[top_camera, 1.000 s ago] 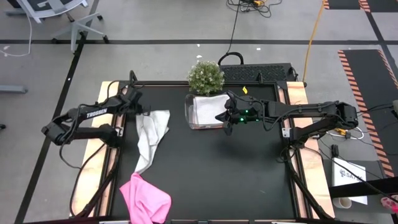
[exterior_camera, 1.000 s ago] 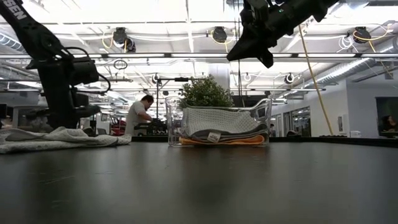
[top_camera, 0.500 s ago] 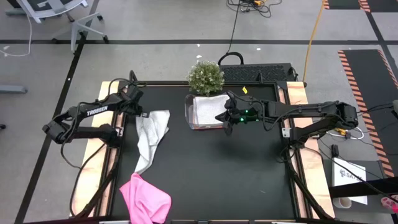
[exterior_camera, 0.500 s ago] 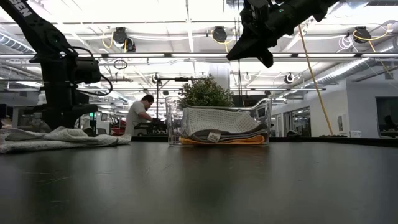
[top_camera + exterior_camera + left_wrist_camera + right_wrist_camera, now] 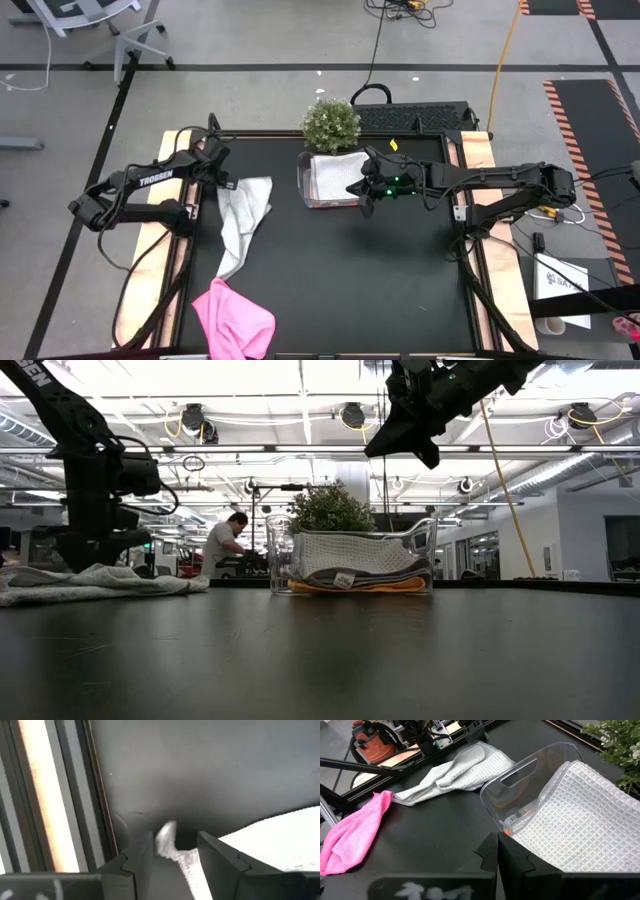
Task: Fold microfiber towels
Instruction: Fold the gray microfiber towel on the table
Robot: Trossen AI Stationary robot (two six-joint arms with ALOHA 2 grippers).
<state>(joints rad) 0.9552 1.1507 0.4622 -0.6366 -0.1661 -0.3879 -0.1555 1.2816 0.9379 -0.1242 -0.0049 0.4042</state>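
Black table (image 5: pixel 330 270) being worked: grey towel (image 5: pixel 243 215) corner risks snagging between parted left gripper (image 5: pixel 174 851) jaws; right gripper (image 5: pixel 362 197), closed empty, is hovering over tub (image 5: pixel 306 190).

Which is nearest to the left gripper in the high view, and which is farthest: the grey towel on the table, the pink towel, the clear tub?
Measured from the left gripper:
1. Grey towel: at the gripper, its corner between the open fingers.
2. Clear tub: toward the right arm, by the plant.
3. Pink towel: at the table's near edge.
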